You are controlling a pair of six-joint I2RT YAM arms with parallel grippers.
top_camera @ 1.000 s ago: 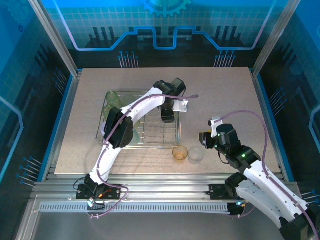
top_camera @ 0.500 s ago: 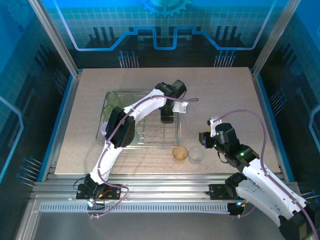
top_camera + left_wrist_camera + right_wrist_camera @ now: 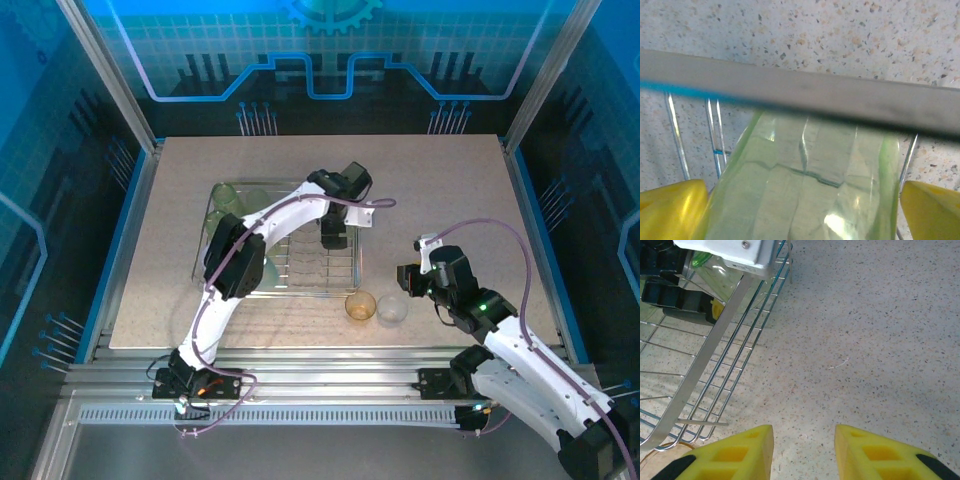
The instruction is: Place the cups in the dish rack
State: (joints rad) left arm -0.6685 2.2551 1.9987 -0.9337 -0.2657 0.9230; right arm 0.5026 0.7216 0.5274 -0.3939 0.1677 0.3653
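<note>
1. The speckled tabletop (image 3: 440,190) carries everything.
2. The dish rack (image 3: 300,265) sits left of centre on it, with pale green cups (image 3: 224,194) standing in its far-left corner.
3. The left pincer (image 3: 802,200) hangs over the rack's far-right part. Its yellow fingers (image 3: 670,210) are spread wide on either side of a green cup (image 3: 805,165) inside the rack — whether they press on it I cannot tell.
4. The right pincer (image 3: 804,450) hovers over bare tabletop just right of the rack, partly open, with nothing between its tips.
5. An amber cup (image 3: 361,306) and a clear cup (image 3: 392,308) stand side by side on the tabletop, just in front of the rack's near-right corner — outside it.
</note>
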